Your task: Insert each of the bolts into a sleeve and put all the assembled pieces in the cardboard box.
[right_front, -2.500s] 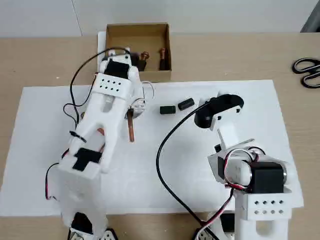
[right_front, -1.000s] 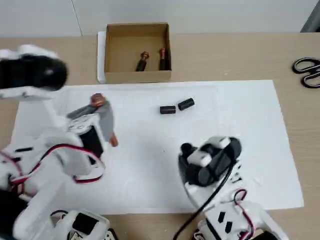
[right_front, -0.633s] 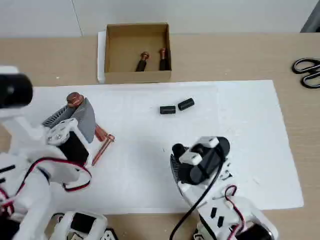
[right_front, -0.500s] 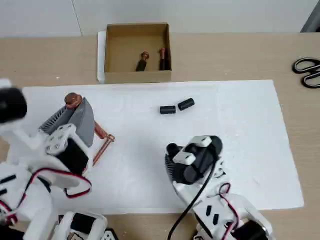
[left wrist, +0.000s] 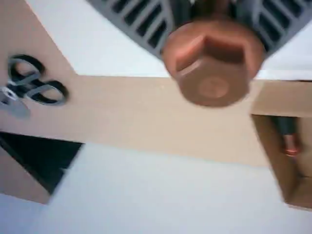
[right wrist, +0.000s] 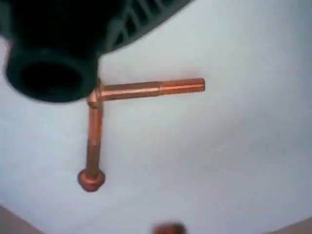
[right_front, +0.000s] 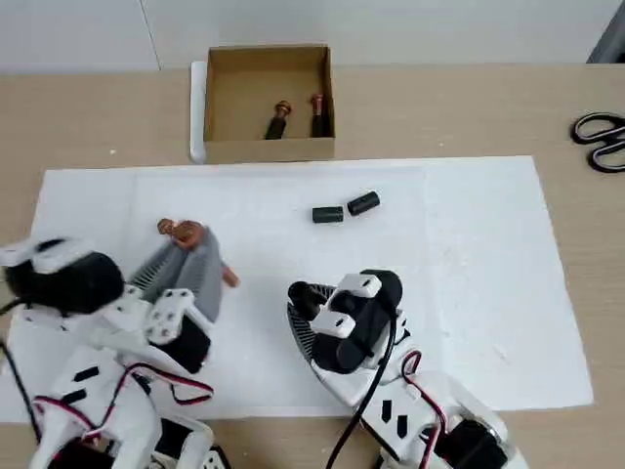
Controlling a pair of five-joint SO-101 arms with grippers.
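Note:
My left gripper (right_front: pixel 184 242) is shut on a copper bolt (right_front: pixel 182 232) above the left part of the white paper; the left wrist view has the bolt's hex head (left wrist: pixel 212 64) between the grey fingers (left wrist: pixel 131 10). At front centre, my right gripper (right_front: pixel 305 299) is shut on a black sleeve (right_front: pixel 298 291), whose open end (right wrist: pixel 50 73) faces the right wrist camera. Two more bolts (right wrist: pixel 146 89) (right wrist: pixel 92 146) lie on the paper, touching at one end. Two loose sleeves (right_front: pixel 327 214) (right_front: pixel 363 203) lie mid-paper. The cardboard box (right_front: pixel 221 98) holds two assembled pieces (right_front: pixel 279 119) (right_front: pixel 317 114).
Scissors (right_front: pixel 601 137) lie on the wooden table at the far right edge. The white paper (right_front: pixel 469 254) covers most of the table's middle, with open room on its right half. Both arm bases stand along the front edge.
The left arm has folded back and down toward the front left, carrying its bolt slightly rightward. The right gripper has shifted left with the sleeve. The loose sleeves and the box have not moved.

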